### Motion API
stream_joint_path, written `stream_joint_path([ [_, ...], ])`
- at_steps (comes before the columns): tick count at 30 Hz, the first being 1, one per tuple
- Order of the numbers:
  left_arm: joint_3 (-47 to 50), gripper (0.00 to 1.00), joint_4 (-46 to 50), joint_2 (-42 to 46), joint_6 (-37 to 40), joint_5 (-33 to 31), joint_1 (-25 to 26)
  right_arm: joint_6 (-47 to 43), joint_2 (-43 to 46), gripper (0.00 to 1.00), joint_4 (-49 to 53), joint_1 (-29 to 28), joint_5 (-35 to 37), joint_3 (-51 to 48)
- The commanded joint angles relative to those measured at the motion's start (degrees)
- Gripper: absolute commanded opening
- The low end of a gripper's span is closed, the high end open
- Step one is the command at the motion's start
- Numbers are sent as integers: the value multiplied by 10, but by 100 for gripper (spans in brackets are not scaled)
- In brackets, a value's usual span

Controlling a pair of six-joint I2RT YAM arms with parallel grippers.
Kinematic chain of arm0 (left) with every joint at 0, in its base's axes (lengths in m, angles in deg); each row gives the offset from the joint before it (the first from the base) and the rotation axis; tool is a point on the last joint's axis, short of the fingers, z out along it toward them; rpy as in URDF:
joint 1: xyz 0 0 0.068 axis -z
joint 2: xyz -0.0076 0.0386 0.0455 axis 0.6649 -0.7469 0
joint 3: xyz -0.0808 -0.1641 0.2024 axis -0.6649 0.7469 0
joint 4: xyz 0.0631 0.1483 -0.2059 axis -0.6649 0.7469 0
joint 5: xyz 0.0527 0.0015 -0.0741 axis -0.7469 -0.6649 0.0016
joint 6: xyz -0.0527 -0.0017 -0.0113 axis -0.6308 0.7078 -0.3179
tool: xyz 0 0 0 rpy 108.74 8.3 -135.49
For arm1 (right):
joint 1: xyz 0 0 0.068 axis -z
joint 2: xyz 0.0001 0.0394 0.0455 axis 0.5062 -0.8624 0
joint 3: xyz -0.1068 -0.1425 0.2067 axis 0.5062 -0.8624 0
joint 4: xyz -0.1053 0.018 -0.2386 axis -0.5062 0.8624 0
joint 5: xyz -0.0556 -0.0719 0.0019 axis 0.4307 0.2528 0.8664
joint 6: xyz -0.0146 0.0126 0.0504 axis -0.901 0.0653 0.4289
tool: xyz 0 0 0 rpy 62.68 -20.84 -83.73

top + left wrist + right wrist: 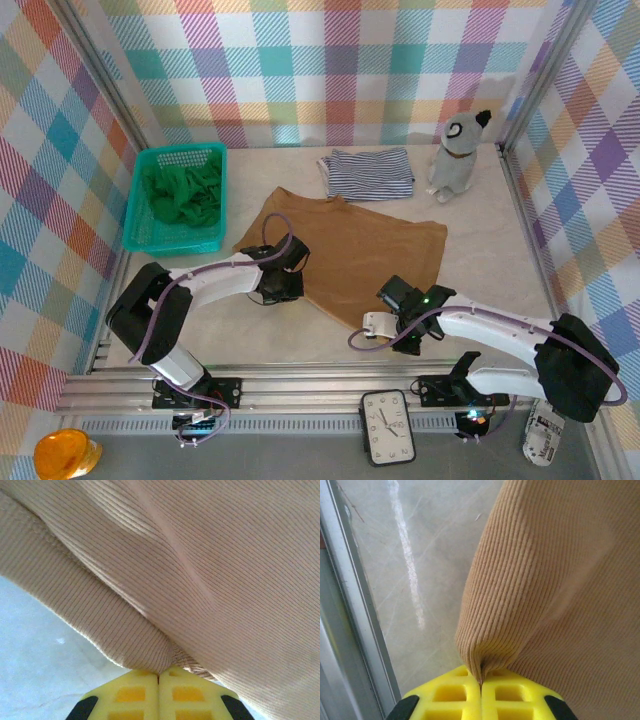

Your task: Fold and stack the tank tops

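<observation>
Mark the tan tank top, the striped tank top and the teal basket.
tan tank top [360,255], top external view, middle of the spread cloth.
striped tank top [368,172], top external view, centre of the folded cloth.
teal mesh basket [175,238], top external view, its near wall.

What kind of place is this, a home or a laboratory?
Probably a robot test booth, not a home: plaid fabric walls on a metal frame, the left arm and right arm bolted to a rail, and props like a toy dog.
</observation>
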Motion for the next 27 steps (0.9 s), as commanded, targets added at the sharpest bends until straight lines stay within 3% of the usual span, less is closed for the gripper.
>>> stream_joint_path([
  [1,-47,0,76,19,41,-28,-6,23,23,0,28,20,-17,18],
  [9,-153,0,135,-32,99,-27,-22,39,69,0,40,134,-55,34],
  [16,-265,0,178,-120,154,-10,-36,61,19,0,-1,193,-57,59],
  [27,-384,0,206,-243,209,5,-47,79,-113,0,-51,259,17,92],
])
